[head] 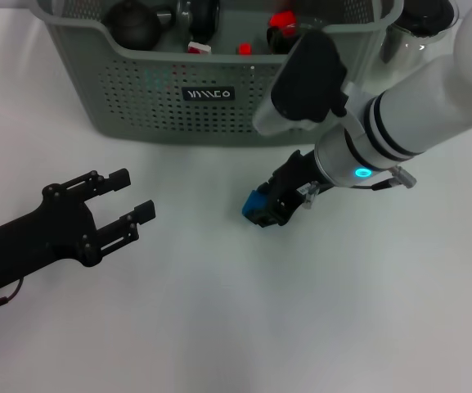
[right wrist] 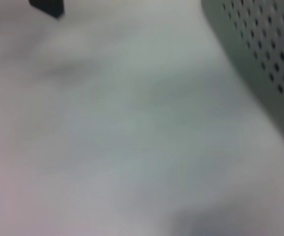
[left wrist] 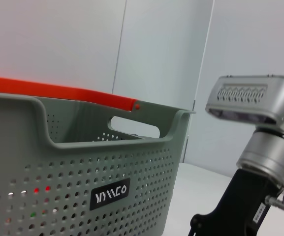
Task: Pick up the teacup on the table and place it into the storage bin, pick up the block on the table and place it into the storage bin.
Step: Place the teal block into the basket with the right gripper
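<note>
The right claw (head: 262, 209) sits low on the worktop (head: 219, 311), pinching the blue block (head: 256, 206); the storage bin (head: 137, 106) waits just beyond it. The left claw (head: 125, 201) idles, spread.

Head view: high, looking steeply down on the white table (head: 219, 327); storage bin (head: 211, 98) along the far edge, both arms in frame.

Left wrist view: low, near table level, facing the labelled long wall of the storage bin (left wrist: 82, 187) from close by, with the right arm (left wrist: 260, 147) beyond it.

Right wrist view: very close to the tabletop (right wrist: 122, 137), blurred; a corner of the bin's perforated wall (right wrist: 265, 59) at one edge.

Shared by all three: the bin's perforated wall.
</note>
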You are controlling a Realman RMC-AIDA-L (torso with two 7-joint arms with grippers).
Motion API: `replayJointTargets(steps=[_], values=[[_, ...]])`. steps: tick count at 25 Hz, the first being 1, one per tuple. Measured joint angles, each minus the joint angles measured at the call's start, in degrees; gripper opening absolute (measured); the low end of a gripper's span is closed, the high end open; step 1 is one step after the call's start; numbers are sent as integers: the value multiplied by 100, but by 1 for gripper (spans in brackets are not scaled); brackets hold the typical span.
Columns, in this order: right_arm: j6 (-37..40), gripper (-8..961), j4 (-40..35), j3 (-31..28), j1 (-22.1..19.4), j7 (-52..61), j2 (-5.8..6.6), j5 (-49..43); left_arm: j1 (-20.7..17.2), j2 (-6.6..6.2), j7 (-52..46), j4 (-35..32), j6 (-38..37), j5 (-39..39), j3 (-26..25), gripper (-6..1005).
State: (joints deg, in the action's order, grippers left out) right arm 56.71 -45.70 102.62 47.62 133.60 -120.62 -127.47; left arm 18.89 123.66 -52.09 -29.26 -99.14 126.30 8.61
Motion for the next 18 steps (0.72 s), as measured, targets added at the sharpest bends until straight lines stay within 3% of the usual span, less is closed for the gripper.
replayJointTargets(steps=[3, 11, 18], values=[[220, 464, -315, -171, -110, 80, 32, -9, 0, 0, 5, 0, 0, 0, 0, 642], [1795, 452, -2293, -1880, -797, 64, 57, 13, -5, 0, 5, 0, 0, 0, -2, 642], [2533, 476, -3636, -2925, -1095, -49, 54, 960, -7, 0, 4, 0, 0, 0, -9, 642]])
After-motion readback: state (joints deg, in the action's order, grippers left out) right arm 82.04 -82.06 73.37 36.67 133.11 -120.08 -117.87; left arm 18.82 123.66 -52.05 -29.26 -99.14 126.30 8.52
